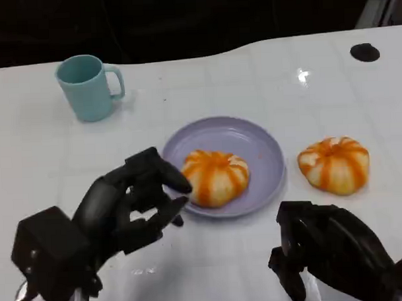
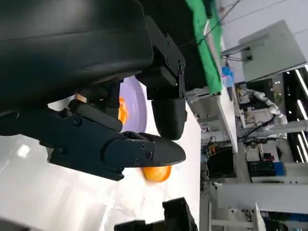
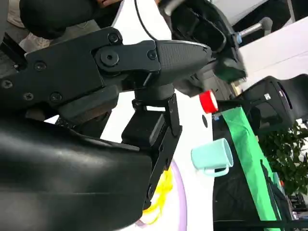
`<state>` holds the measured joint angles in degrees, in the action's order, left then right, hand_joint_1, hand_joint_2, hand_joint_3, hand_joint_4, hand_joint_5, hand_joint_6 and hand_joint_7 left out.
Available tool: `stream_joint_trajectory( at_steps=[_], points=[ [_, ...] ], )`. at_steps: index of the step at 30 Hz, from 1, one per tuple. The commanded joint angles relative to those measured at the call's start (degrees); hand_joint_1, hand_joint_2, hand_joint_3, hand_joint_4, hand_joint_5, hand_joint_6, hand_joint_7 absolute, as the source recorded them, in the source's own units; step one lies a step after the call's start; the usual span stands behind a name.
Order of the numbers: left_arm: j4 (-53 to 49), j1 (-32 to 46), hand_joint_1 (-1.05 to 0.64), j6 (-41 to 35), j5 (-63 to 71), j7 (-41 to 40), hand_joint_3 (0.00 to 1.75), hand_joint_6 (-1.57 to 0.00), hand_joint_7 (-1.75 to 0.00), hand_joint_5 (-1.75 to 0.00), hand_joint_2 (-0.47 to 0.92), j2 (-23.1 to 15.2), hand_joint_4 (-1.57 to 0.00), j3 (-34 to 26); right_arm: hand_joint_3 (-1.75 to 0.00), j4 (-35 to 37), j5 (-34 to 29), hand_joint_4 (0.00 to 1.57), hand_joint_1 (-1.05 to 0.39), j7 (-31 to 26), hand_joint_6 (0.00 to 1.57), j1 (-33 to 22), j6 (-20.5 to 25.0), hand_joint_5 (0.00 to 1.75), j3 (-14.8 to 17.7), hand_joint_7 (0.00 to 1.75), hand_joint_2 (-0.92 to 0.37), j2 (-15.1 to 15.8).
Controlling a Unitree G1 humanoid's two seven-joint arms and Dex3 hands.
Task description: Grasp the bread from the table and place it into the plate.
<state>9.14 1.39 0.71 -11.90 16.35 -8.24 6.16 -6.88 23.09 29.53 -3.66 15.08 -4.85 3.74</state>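
Note:
An orange-and-white striped bread point(image 1: 215, 177) lies in the lilac plate point(image 1: 267, 155) at the middle of the table. A second, similar bread point(image 1: 334, 164) sits on the table to the plate's right. My left hand point(image 1: 140, 202) hovers at the plate's left rim with its fingers apart and nothing in them; the fingertips are just short of the bread in the plate. My right hand point(image 1: 323, 252) hangs low at the front right, short of the second bread, holding nothing. In the left wrist view the plate point(image 2: 136, 103) and the second bread point(image 2: 156, 173) show past the fingers point(image 2: 144, 151).
A teal mug point(image 1: 88, 86) stands at the back left; it also appears in the right wrist view point(image 3: 214, 156). A small black disc point(image 1: 364, 51) lies at the back right. The table's far edge runs along the dark background.

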Motion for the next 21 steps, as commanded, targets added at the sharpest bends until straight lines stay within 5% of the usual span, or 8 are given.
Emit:
stream_joint_trajectory(
  at_steps=[1, 7, 21],
  points=[
    [4.4, 4.4, -0.54, -4.6, -4.1, 1.2, 0.47, -0.47, -1.74, -1.75, 0.92, 0.0, -0.66, -1.1, -0.36, -0.4, 0.2, 1.29, -0.93, 0.0, 1.1, 0.0, 0.2, 1.62, 0.5, 1.55, -0.92, 0.9],
    [6.4, 10.0, -0.59, -5.9, -7.1, 2.5, 0.39, -0.53, -1.75, -1.75, 0.92, 1.7, -0.73, -0.2, -0.36, -0.4, 0.4, 1.29, -0.92, 0.1, 1.1, 0.0, 0.3, 1.63, 0.6, 1.56, -0.92, 1.0],
    [3.0, 9.6, -0.58, -10.1, -12.8, 7.2, 0.37, -0.57, -1.75, -1.75, 0.92, 3.0, -0.81, -1.0, -0.37, 0.8, 0.3, 1.29, -0.92, 0.7, 1.09, 0.8, -0.6, 1.62, 1.4, 1.55, -0.92, 1.5]
  ],
)
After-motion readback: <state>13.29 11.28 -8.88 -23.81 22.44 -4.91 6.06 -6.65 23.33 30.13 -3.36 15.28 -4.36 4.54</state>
